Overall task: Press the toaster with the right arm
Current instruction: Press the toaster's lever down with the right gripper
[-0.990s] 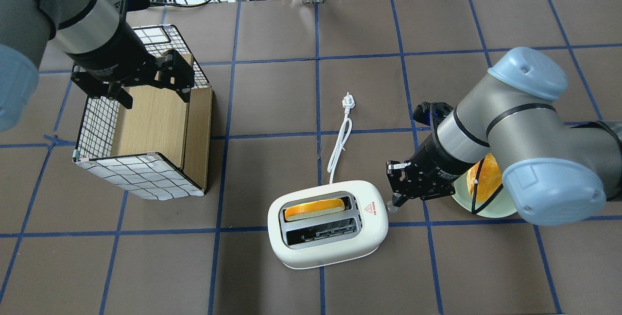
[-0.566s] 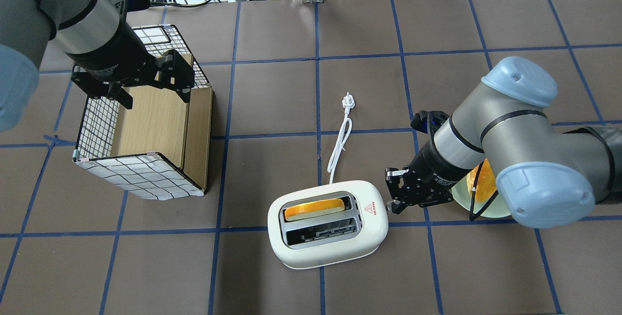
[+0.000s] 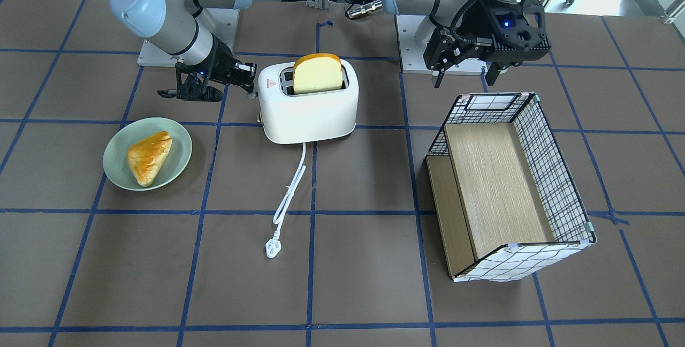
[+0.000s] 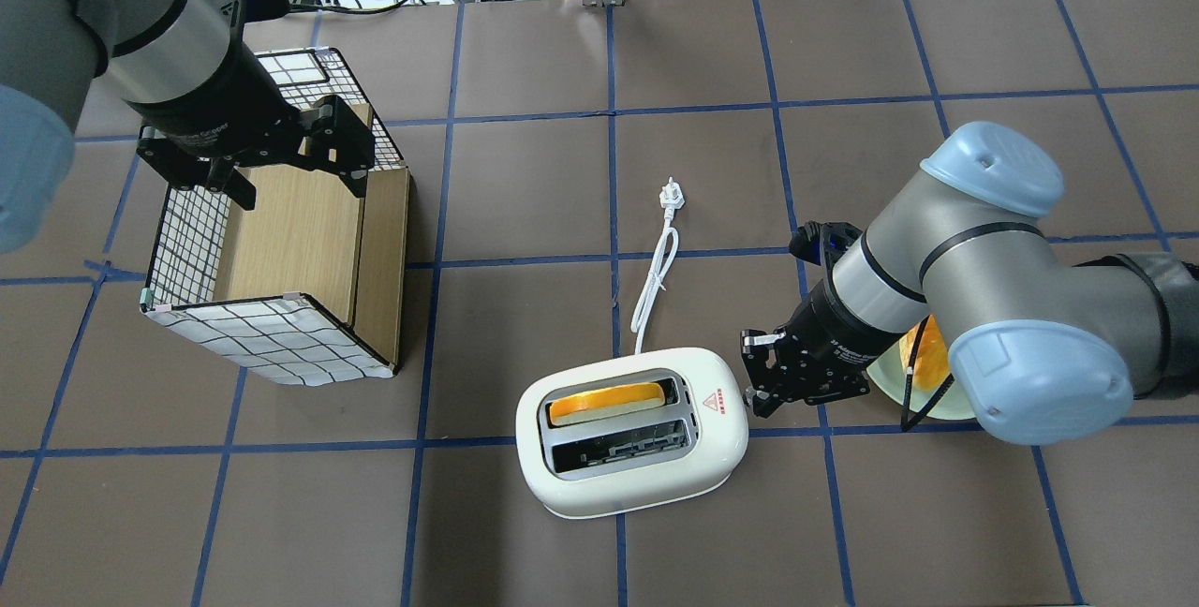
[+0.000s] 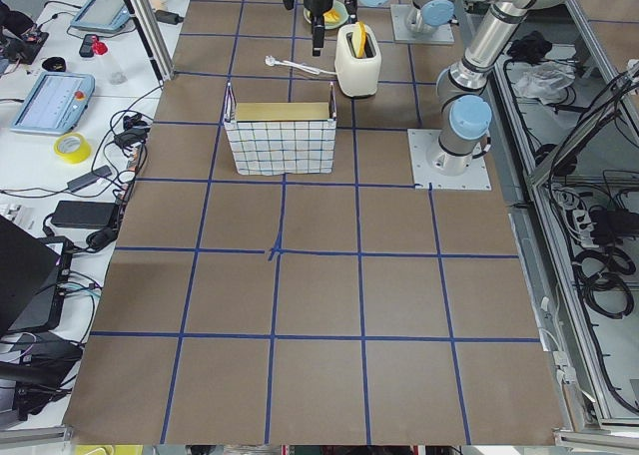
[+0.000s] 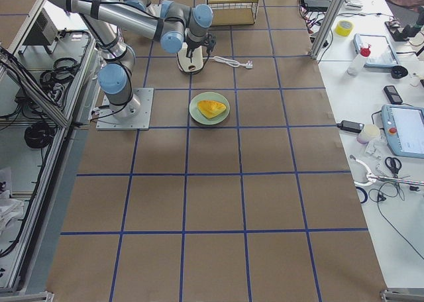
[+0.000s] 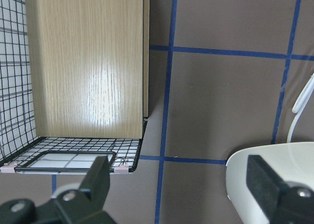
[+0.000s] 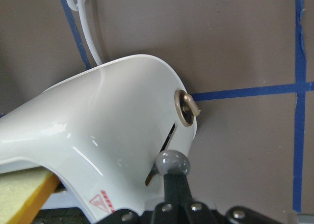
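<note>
The white two-slot toaster (image 4: pixel 632 429) stands at the table's front middle, with a slice of toast (image 4: pixel 604 401) upright in its far slot. It also shows in the front-facing view (image 3: pixel 307 103). My right gripper (image 4: pixel 757 398) is shut, and its tips sit at the toaster's right end. In the right wrist view the grey lever knob (image 8: pixel 171 162) touches the joined fingertips (image 8: pixel 172 184). The knob is at the upper part of its slot. My left gripper (image 4: pixel 298 178) is open and empty above the basket (image 4: pixel 187 242).
A green plate (image 3: pixel 115 167) with a pastry (image 3: pixel 149 157) lies beside and under my right arm. The toaster's white cord (image 4: pixel 656 279) and plug (image 4: pixel 672 197) run away from it across the table. A gold dial (image 8: pixel 187 108) sits below the lever slot.
My right arm has swung a little left and lowered, bringing the shut gripper tip closer against the toaster's lever end. The left arm, toaster and toast have not moved.
</note>
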